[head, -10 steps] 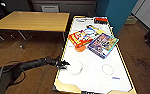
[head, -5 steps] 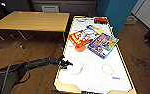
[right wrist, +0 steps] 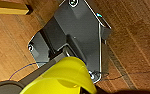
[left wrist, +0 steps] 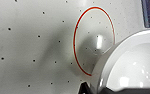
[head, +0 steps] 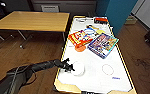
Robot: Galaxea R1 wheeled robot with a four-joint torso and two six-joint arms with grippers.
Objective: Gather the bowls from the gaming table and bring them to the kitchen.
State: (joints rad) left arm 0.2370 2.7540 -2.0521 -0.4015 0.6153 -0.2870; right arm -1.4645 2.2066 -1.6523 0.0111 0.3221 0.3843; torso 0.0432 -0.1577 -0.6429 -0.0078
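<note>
At the near left of the gaming table (head: 96, 75), the left gripper (head: 70, 68) meets the white bowl (head: 78, 68); whether its claw is clenched on the rim I cannot tell. Its wrist camera adds what the head view lacks: the bowl's glossy inside (left wrist: 131, 67) beside a red ring (left wrist: 94, 40) on the dotted top. Farther off, the orange bowl (head: 80, 47) sits against 2 overlapping game boxes (head: 102, 45). Left of these stands a wooden table (head: 33, 21). A yellow object (right wrist: 63, 77) crowds the right wrist view, above wood floor (right wrist: 131, 32).

wooden floor (head: 38, 50), plain wooden table (head: 33, 21), teal partition (head: 116, 10)
</note>
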